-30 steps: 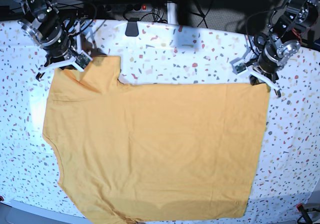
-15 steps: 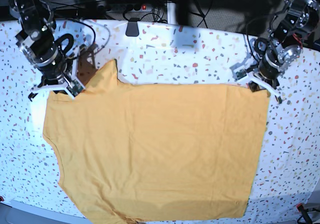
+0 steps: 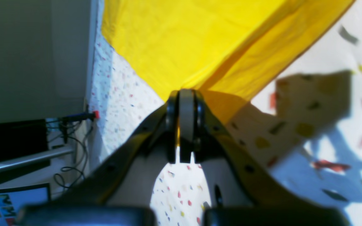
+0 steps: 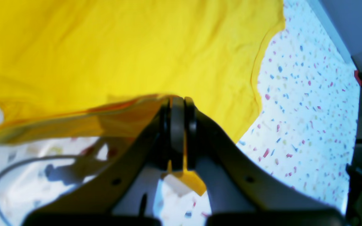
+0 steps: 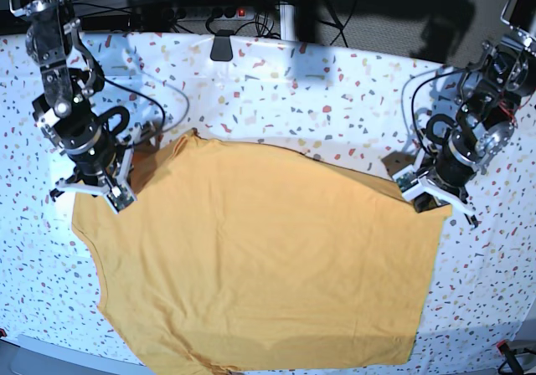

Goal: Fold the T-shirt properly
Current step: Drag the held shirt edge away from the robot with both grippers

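The orange-yellow T-shirt [image 5: 260,258] lies spread over the speckled table [image 5: 318,90], reaching to the near edge. My right gripper [image 5: 92,192], on the left of the base view, is shut on the shirt's far left corner. The right wrist view shows its jaws [image 4: 177,102] pressed together on yellow cloth [image 4: 121,56], with a scrap sticking out behind them. My left gripper [image 5: 435,201], on the right of the base view, is shut on the far right corner. Its jaws [image 3: 185,94] pinch the cloth [image 3: 200,37], which rises off the table there. The shirt's far edge is drawn inward and lifted.
A black clamp-like object [image 5: 221,47] sits at the table's far edge. Cables and a power strip [image 5: 226,11] lie behind the table. The right arm's own cable [image 5: 163,107] loops above the table. A small red item [image 5: 502,346] is at the near right corner.
Both grippers have moved toward the near side of the table, each pulling its far corner of the T-shirt along. The shirt's far edge now sits lower and slants inward.
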`<state>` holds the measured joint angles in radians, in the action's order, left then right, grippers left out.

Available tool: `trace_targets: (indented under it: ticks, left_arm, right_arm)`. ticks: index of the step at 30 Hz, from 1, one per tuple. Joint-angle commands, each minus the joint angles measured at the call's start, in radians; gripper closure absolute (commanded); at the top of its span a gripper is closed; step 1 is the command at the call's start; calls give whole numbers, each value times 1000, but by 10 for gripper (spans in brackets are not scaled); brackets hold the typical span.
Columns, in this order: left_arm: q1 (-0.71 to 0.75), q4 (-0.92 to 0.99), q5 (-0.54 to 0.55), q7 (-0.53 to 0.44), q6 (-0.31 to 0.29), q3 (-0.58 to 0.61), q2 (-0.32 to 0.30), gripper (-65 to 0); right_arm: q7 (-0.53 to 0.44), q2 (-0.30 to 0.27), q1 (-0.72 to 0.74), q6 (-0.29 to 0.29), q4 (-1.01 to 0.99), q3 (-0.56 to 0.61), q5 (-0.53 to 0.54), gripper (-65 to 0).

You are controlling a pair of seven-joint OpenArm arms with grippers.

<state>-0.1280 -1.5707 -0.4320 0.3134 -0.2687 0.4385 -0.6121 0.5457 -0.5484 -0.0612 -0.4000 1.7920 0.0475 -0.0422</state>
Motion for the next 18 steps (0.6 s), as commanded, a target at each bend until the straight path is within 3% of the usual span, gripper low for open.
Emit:
trace_targets:
  ticks: [1,5,15,18]
  left_arm:
    - [-29,-10,26,-27,15,-10,-11,0]
    - [-83,34,120,-61,15,-10,21,0]
    - [-289,352,123,-114,15,-10,172,0]
    - [-351,436,124,-114,15,-10,207,0]
  right_arm:
    - [-22,-6,36,12,10,-7,-2,0]
    - [-22,12,111,11,-43,-7,-2,0]
    - [-34,25,330,8,-258,-7,-2,0]
    - [-34,25,410,-21,-316,-6,-2,0]
